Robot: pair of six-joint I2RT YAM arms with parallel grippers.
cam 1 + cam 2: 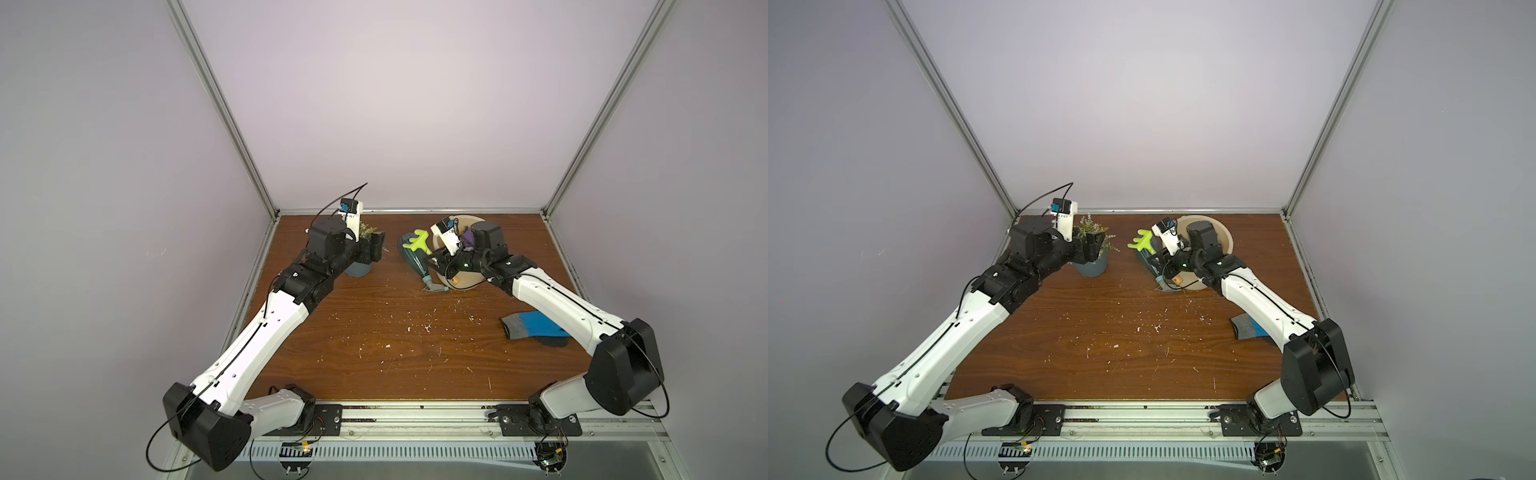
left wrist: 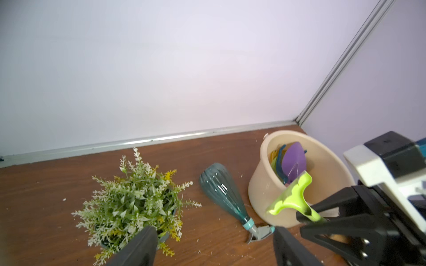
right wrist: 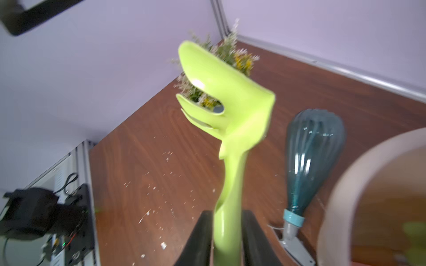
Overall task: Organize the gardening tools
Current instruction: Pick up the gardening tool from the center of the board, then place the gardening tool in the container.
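Scuffed wooden surface (image 1: 374, 332), purple walls; my right hand (image 3: 227, 214) pinches the green rake (image 3: 230, 103) by its handle, up in the air beside the bucket (image 2: 260, 184) and spray bottle (image 1: 415, 262), my left hand (image 2: 214, 230) spread at the plant (image 2: 133, 195)

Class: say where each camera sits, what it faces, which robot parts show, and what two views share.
Top view: overhead at the front, looking down on the table; both arms show.
Top view: beside it, same table, both arms.
Left wrist: on the left arm, facing potted plant, spray bottle, bucket; open left gripper, right gripper show.
Right wrist: on the right arm, looking along the lime-green rake the right gripper holds.
Shared: both wrist views show spray bottle and rake.
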